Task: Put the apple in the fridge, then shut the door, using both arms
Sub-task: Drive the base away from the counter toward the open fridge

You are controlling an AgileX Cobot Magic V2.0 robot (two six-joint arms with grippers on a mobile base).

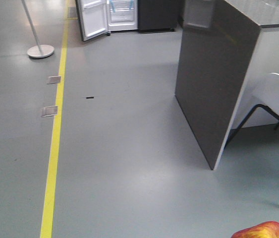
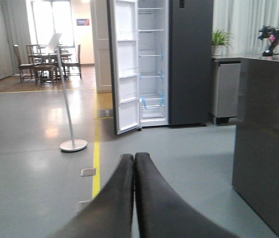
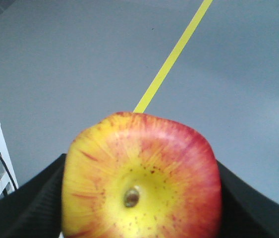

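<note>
The apple, red with yellow patches and its dimple facing the camera, fills the right wrist view. My right gripper is shut on it, one black finger at each side. The apple's top also peeks in at the bottom right of the front view. My left gripper is shut and empty, its tips pressed together, pointing toward the distant fridge. The fridge stands far across the floor with its white inside showing. The door is swung open to the left. In the front view the fridge and door are at the top.
A dark grey counter block stands on the right, with a white chair beside it. A yellow floor line runs on the left. A pole stand with a round base sits left of the line. Small metal floor plates lie by the line.
</note>
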